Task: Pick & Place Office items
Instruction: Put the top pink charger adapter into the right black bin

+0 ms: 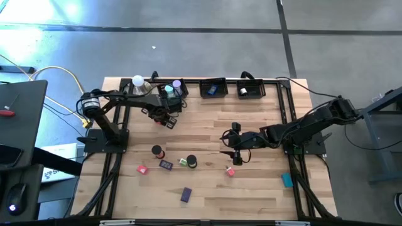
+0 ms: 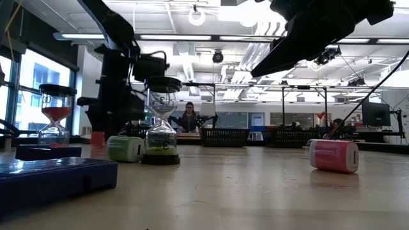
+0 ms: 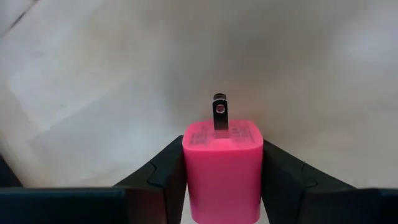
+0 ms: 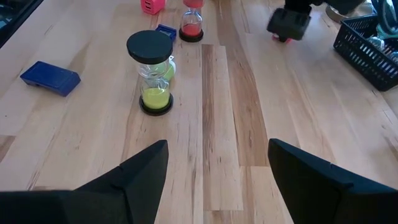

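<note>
Wooden surface [image 1: 207, 132], items scattered. Left end effector [image 1: 168, 121] clamped on pink charger block [image 3: 222, 168], low near the far trays. Right end effector [image 4: 217, 165] fingers apart, mid-surface, near green hourglass [image 4: 153, 73].

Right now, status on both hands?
Left hand shut on pink charger, near the back baskets. Right hand open over bare table, green hourglass ahead. Nothing in the way.

Two dark jointed arms [image 1: 107, 116], each tool black-fingered [image 4: 311, 174].
</note>
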`<state>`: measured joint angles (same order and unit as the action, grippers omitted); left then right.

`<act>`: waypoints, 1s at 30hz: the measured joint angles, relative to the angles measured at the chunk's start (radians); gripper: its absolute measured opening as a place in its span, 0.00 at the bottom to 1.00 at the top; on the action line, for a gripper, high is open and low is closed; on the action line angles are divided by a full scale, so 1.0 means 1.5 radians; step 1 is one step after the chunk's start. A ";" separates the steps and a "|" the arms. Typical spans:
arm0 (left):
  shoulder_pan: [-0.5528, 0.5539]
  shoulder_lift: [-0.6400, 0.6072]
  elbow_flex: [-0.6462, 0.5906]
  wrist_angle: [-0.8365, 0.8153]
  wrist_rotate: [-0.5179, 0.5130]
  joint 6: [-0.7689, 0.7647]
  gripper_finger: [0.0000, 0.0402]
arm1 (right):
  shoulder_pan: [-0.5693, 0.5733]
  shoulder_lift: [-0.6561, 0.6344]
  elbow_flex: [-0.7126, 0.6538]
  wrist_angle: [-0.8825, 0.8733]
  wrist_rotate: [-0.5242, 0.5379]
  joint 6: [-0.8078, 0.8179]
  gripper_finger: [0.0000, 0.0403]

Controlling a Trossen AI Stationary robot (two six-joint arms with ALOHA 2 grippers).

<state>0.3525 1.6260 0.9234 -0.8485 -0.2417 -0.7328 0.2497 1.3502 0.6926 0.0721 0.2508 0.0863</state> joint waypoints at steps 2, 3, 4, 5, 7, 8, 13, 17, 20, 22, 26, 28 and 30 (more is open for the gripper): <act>-0.017 -0.032 0.000 -0.005 0.001 0.002 0.37 | 0.000 0.000 0.000 0.000 0.000 0.000 0.66; -0.027 -0.050 0.000 -0.005 0.002 0.002 0.37 | -0.001 0.000 0.000 0.000 0.000 0.000 0.66; -0.037 -0.070 0.001 -0.005 -0.001 0.002 0.37 | -0.001 0.000 0.000 0.003 0.001 0.000 0.66; -0.046 -0.094 0.001 -0.005 -0.002 0.002 0.37 | -0.001 0.000 0.000 0.007 0.001 0.000 0.66; -0.069 -0.151 0.004 -0.004 -0.011 0.005 0.37 | -0.001 0.000 0.000 0.016 0.003 0.000 0.66; -0.083 -0.181 0.004 0.005 -0.017 0.016 0.37 | -0.001 0.000 0.000 0.024 0.003 -0.001 0.66; -0.170 -0.332 0.004 0.128 -0.082 0.125 0.37 | -0.004 0.000 0.000 0.084 0.003 -0.006 0.66; -0.252 -0.412 0.004 0.303 -0.103 0.297 0.37 | -0.011 0.000 0.000 0.149 0.004 -0.008 0.66; -0.305 -0.432 0.004 0.416 -0.103 0.404 0.37 | -0.011 0.000 0.000 0.202 -0.006 -0.011 0.66; -0.333 -0.432 0.004 0.465 -0.103 0.461 0.37 | -0.011 0.000 0.000 0.236 -0.023 -0.026 0.66; -0.368 -0.398 0.002 0.540 -0.086 0.532 0.37 | -0.011 0.000 0.000 0.309 -0.053 -0.057 0.66; -0.377 -0.367 0.001 0.579 -0.060 0.557 0.37 | -0.011 0.000 0.000 0.340 -0.062 -0.077 0.66; -0.382 -0.332 0.001 0.625 -0.031 0.576 0.37 | -0.011 0.000 0.000 0.365 -0.067 -0.096 0.66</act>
<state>-0.2208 1.1281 0.9253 0.0883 -0.2883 0.1316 0.2337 1.3502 0.6930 0.6192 0.1498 -0.0584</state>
